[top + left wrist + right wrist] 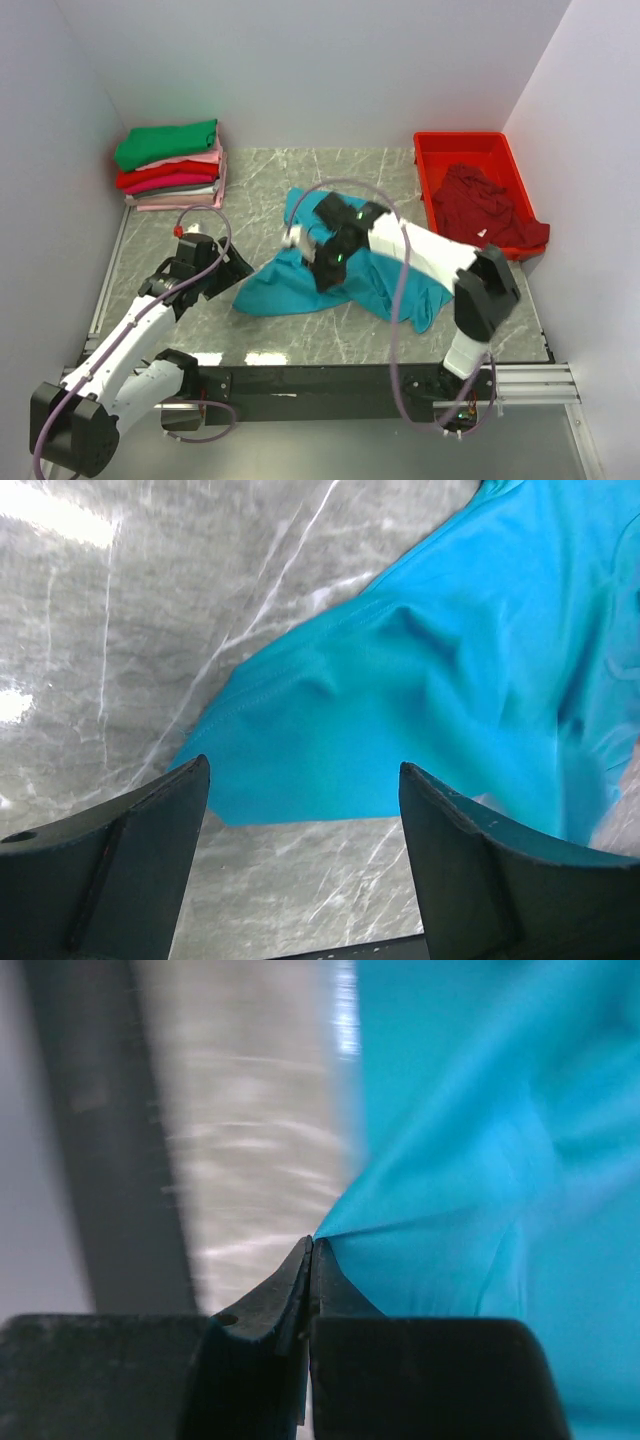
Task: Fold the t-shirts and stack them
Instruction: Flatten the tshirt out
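Note:
A crumpled teal-blue t-shirt (290, 285) lies mid-table. My right gripper (294, 240) reaches over it from the right and is shut on a pinched fold of its edge (420, 1250), jaws closed tip to tip (312, 1242). My left gripper (238, 270) is open and empty, hovering just above the shirt's left edge; the cloth (420, 700) fills only part of the view between and beyond my fingers (150, 830). A stack of folded shirts (170, 165) with green on top stands at the back left. A dark maroon shirt (485, 205) lies crumpled in the tray.
A rigid red plastic tray (465, 145) stands at the back right against the wall. White walls enclose the grey marble table (330, 335) on three sides. A black rail runs along the near edge.

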You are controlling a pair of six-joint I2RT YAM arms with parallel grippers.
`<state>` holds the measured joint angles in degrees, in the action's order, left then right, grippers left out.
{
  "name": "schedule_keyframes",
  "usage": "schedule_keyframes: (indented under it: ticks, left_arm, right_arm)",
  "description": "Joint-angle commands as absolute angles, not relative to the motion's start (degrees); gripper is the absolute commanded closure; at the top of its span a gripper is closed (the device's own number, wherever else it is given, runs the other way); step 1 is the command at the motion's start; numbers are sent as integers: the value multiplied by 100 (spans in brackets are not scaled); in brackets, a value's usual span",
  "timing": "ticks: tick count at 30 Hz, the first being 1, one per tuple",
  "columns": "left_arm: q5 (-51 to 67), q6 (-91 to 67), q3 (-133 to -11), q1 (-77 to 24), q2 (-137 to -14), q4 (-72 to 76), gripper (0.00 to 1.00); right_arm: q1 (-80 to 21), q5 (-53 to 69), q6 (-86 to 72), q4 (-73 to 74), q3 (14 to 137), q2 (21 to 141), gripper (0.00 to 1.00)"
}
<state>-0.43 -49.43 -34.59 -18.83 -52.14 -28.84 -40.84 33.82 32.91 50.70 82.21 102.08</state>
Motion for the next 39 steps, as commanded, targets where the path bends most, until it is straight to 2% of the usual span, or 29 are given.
schedule_keyframes:
  ticks: [1,4,7,8,10,11,14,17,18,19,21,23,26,28,34,39]
  left_arm:
    - [-203,-4983,-3718,-1846,-5054,-3032,19]
    - [-45,-4983,-3648,-1837,-4993,-2988,18]
    - [122,-5010,-3498,-1837,-4931,-2875,18]
    - [236,-5018,-3437,-1837,-4905,-2857,18]
    - [316,-5027,-3393,-1837,-4896,-2848,18]
    - [360,-5036,-3366,-1837,-4896,-2865,18]
    - [430,-5150,-3331,-1837,-4834,-2891,18]
    - [457,-5360,-3305,-1828,-4773,-2970,18]
    - [440,-5431,-3287,-1837,-4764,-2997,18]
    - [431,-5545,-3261,-1837,-4772,-3023,17]
    - [553,-5809,-3165,-1837,-4816,-3024,17]
    - [676,-5984,-3024,-1872,-4913,-2997,17]
    - [931,-6055,-2875,-1951,-4992,-2831,17]
    - [1002,-6108,-2795,-2021,-5044,-2690,17]
    - [555,-6346,-2909,-2232,-5737,-2759,16]
    - [97,-6469,-3120,-2329,-6117,-2988,18]
  right_arm:
    - [-4999,3964,3726,5379,7481,9651,100]
    - [-5729,3929,3858,5282,6621,9414,100]
    - [-6414,3920,4104,5466,6311,9308,91]
    - [-6555,3937,4252,5536,6197,9229,82]
    - [-6855,3955,4438,5809,6152,9114,72]
    - [-6882,3964,4508,5879,6222,8940,63]
    - [-6654,3999,4623,6143,6677,8491,54]
    - [-5655,3876,4483,6127,7344,8227,48]
    - [-5295,3841,4404,5917,7504,8253,47]
    - [-4430,3823,4290,5741,7810,8436,47]
    - [-3669,3858,3816,5311,8172,8822,46]
    - [-2835,3850,3282,5256,8898,9691,47]
    - [-2209,3954,3085,5369,9693,10755,47]
    - [-2119,3824,3015,5406,9800,11125,47]
    - [-1943,2858,2514,4571,9369,11215,46]
    - [-1582,2216,2066,4332,9895,11749,46]
